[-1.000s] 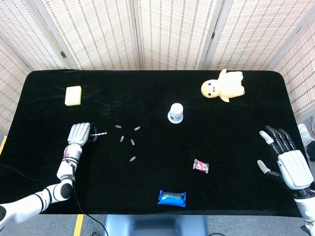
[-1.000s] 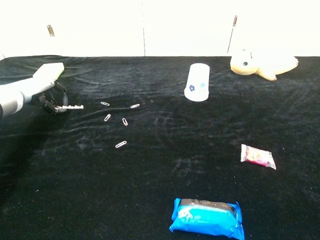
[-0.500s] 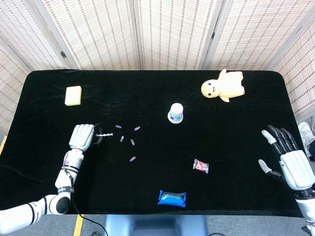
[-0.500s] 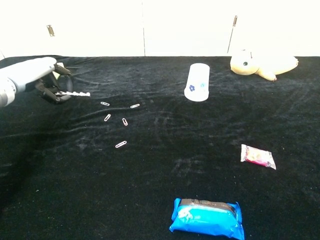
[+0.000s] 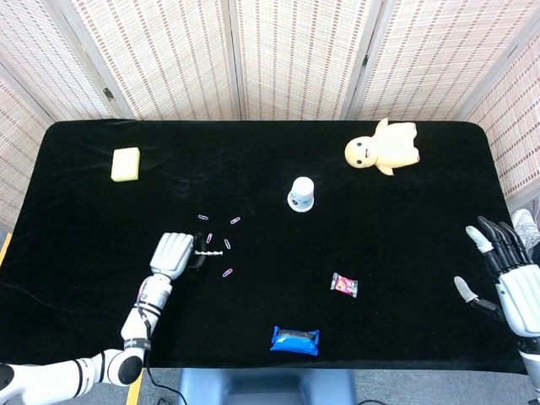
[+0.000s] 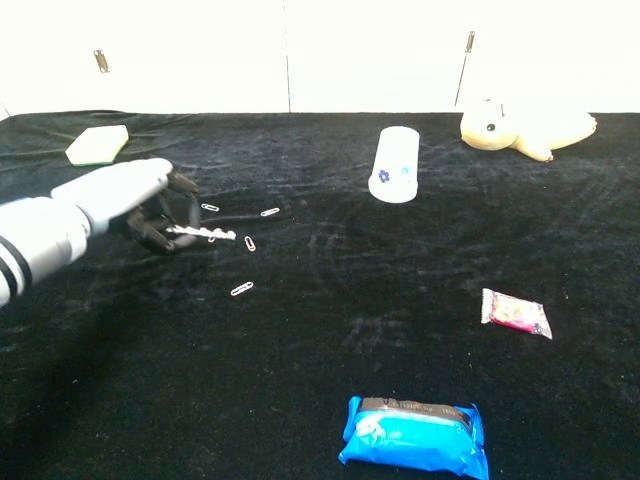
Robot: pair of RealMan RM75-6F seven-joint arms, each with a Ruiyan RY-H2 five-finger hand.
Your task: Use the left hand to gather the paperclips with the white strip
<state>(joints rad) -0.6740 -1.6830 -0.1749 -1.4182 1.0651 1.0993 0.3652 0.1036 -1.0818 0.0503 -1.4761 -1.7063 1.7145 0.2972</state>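
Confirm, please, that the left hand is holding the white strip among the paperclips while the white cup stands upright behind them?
Not quite: the white cup stands upside down, as the chest view shows. The left hand does hold the white strip among the paperclips.

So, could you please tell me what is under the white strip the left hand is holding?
The left hand holds the white strip over the black cloth, with loose paperclips beside it. Whether one lies hidden directly under it cannot be seen.

Pale grey left hand with black fingertips, white forearm with black bands, matching right hand
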